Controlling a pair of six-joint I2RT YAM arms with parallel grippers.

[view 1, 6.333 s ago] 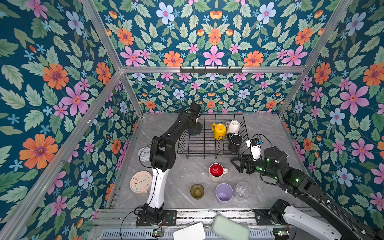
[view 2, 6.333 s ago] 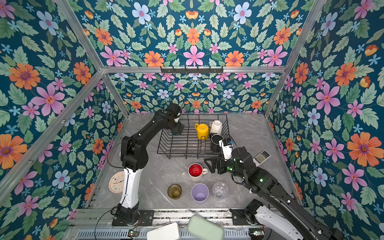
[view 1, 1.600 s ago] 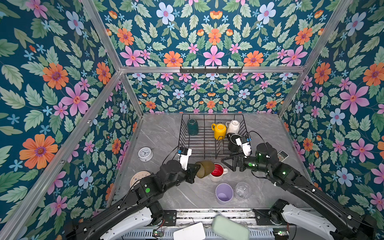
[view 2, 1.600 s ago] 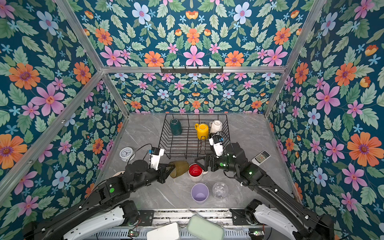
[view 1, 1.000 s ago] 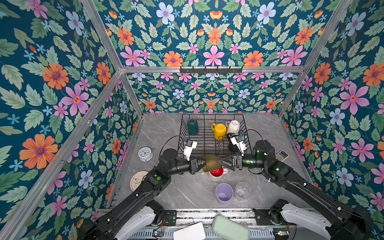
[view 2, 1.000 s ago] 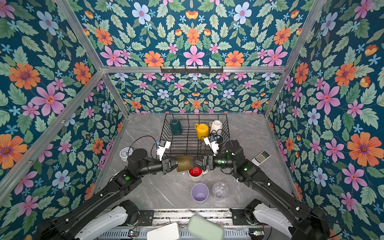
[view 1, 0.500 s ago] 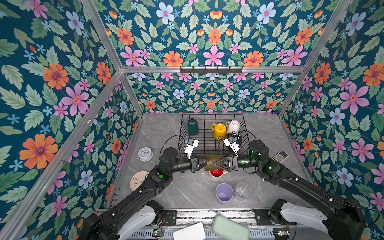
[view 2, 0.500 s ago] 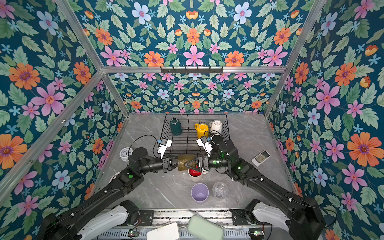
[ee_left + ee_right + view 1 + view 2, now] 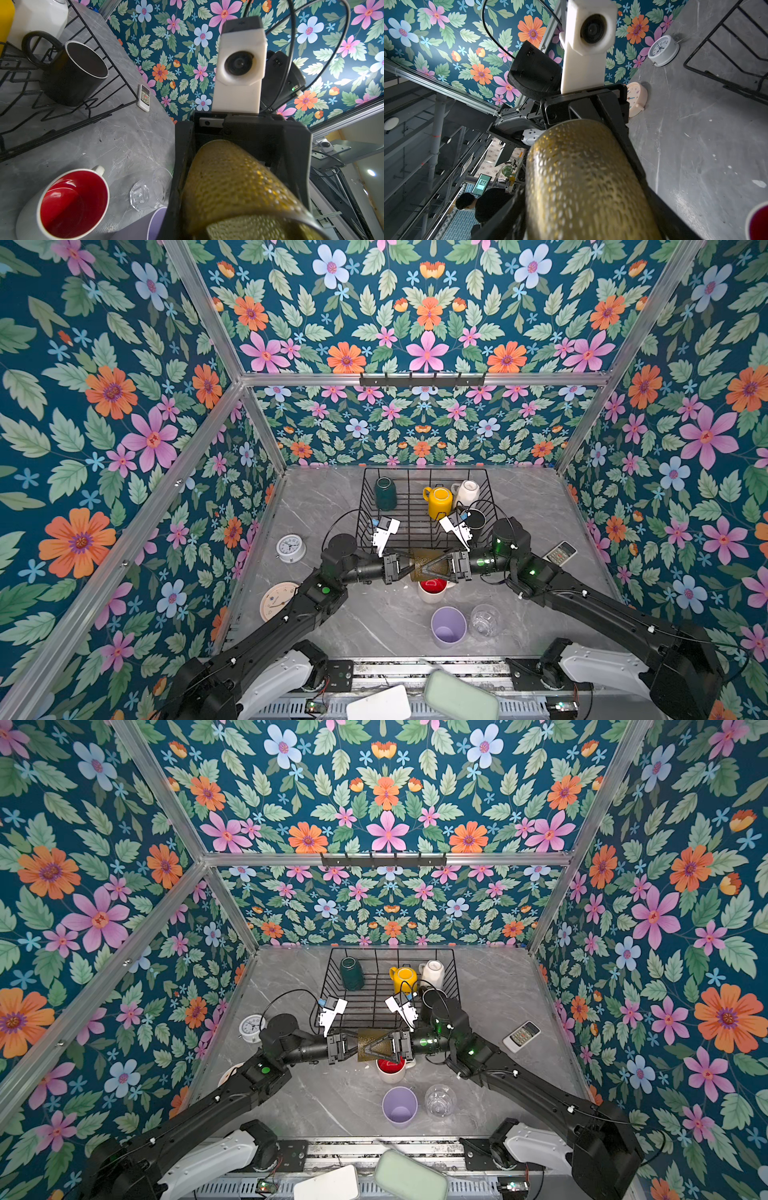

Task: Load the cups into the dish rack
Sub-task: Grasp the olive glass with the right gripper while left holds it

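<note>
The left arm (image 9: 291,618) is being reached from the near left toward the middle of the tabletop (image 9: 374,626), with its forearm raised and its wrist levelled so that the left end effector (image 9: 407,568) is pointing right. The right arm (image 9: 582,601) is being reached in mirror fashion from the near right, with the right end effector (image 9: 428,567) pointing left, so the two are being brought tip to tip in both top views.

The olive glass (image 9: 424,560) is being held on its side between them, off the tabletop. It is being gripped at one end by the clenched left end effector. Its other end is being straddled by the right end effector, whose fingers (image 9: 180,166) are lying along either side of the glass in the left wrist view; whether they are pressing on it cannot be told.

The glass is being carried just near of the near edge of the dish rack (image 9: 415,522) and directly above the red-inside mug (image 9: 432,587), which is standing on the tabletop. The lilac tumbler (image 9: 448,626) and the clear glass (image 9: 484,620) are standing side by side nearer still. Inside the rack, the teal mug (image 9: 385,493), yellow mug (image 9: 438,502), white mug (image 9: 467,491) and black mug (image 9: 473,520) are resting.
</note>
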